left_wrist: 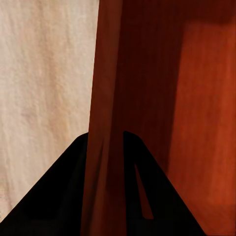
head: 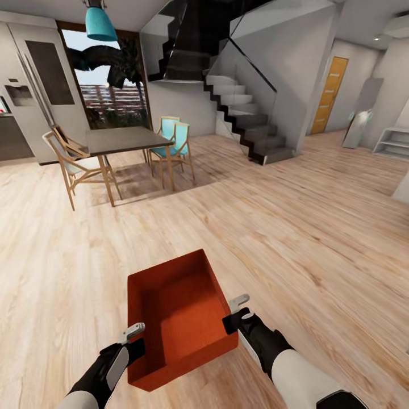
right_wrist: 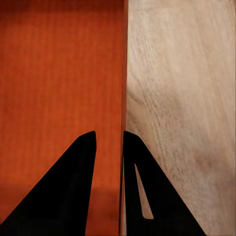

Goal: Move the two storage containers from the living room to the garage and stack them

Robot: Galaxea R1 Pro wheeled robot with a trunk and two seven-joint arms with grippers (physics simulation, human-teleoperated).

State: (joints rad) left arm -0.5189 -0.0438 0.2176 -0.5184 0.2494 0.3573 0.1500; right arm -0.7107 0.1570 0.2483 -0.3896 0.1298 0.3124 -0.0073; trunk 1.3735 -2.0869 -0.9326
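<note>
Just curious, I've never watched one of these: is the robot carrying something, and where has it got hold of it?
Yes: one orange-red storage container, held above the wood floor by its two opposite side walls, each pinched between one arm's jaws.

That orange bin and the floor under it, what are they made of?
The bin looks like matte moulded plastic: uniform orange-red, thin walls, fine ribbing on the bottom, though painted metal is possible. The floor looks like light wood planks, with visible grain and board seams.
</note>
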